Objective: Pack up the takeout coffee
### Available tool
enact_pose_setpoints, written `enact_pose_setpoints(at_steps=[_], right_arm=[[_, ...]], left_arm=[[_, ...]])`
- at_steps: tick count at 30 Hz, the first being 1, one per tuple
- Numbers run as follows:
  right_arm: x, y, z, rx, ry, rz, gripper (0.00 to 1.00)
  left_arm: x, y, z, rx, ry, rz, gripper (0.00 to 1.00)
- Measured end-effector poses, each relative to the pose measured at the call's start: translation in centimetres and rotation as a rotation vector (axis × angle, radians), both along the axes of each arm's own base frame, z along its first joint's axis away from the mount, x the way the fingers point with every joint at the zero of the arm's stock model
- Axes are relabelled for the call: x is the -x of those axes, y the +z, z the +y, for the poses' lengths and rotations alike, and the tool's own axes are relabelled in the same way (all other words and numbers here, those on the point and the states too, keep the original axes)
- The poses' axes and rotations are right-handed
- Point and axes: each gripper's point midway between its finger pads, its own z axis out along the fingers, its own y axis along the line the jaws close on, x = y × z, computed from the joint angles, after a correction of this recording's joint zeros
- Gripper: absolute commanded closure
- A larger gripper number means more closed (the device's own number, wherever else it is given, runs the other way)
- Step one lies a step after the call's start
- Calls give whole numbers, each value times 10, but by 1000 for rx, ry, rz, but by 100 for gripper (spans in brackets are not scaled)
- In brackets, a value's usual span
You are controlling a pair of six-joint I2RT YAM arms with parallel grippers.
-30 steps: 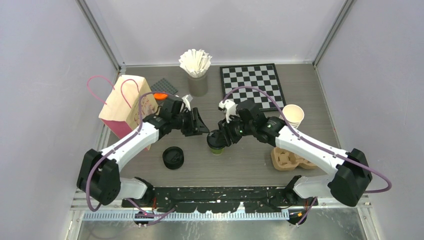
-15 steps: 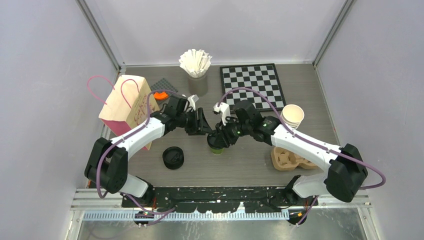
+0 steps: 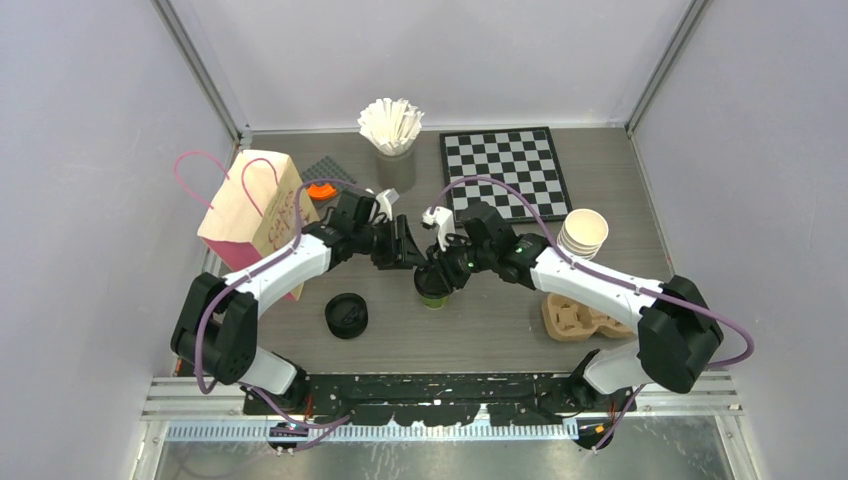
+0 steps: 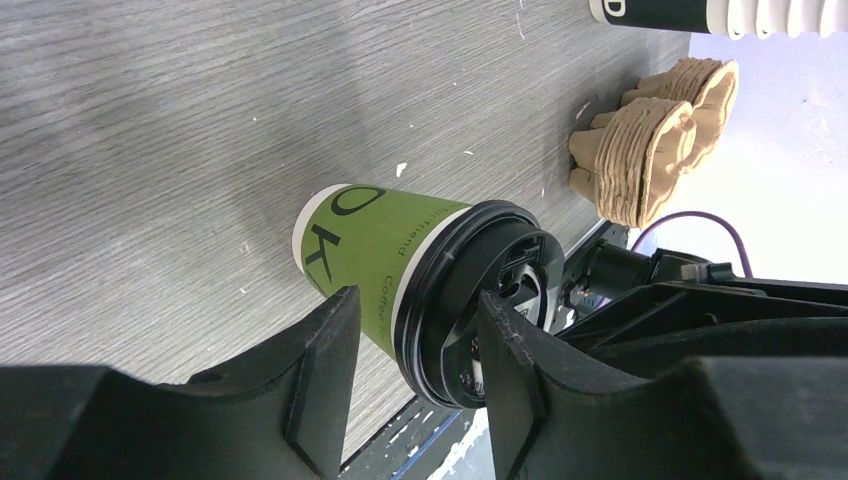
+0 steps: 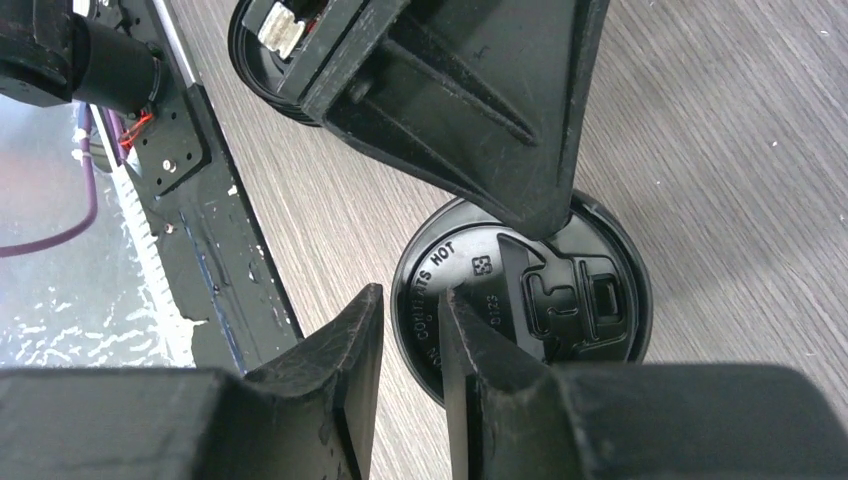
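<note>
Right tool (image 5: 412, 310) | black fingers (image 5: 335, 375) straddle round embossed lid (image 5: 540, 300) | paper cup (image 4: 365, 250)

Coffee at both my fingertips

The takeout coffee (image 4: 370, 250) stands on the table (image 4: 150, 120) just past my left fingers (image 4: 320, 380), cup carrier (image 4: 650, 140) farther beyond; its lid (image 5: 560, 290) rim sits between my right fingers (image 5: 345, 380).

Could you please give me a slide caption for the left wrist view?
Left gripper straddles the lidded green coffee cup on the table, brown pulp carriers beyond.
</note>
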Motion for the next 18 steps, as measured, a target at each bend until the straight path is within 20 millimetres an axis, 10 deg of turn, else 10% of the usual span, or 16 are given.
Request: enact_pose_setpoints(at_steps=[18], right_arm=[[-1,-7,3,-138,-160,60,69]], left_arm=[[-1,-2,0,-6,-3,-6,55]])
